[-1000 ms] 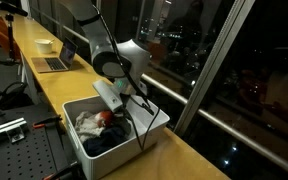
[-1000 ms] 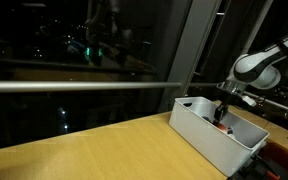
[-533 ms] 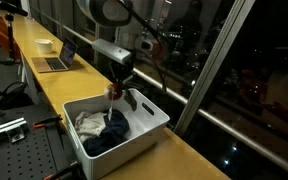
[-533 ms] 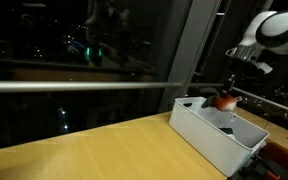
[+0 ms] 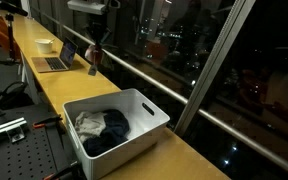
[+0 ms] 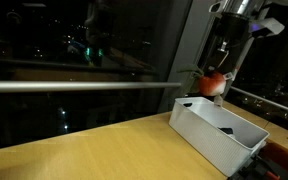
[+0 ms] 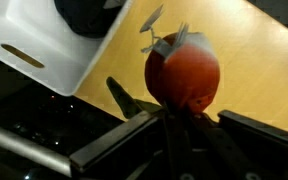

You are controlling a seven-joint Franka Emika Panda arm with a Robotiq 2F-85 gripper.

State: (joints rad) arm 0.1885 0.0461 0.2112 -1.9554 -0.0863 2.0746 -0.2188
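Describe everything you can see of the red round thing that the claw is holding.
The red round thing looks like a toy tomato: a matte red ball, slightly creased, with pale tags on one end. It hangs in the air, pinched at its side by the shut claw. It is well above the white bin and the wooden counter, close to the dark window. Nothing but the claw touches it. Whether it is soft or hard cannot be told.

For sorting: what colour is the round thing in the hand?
Red round thing; clearest in wrist view.
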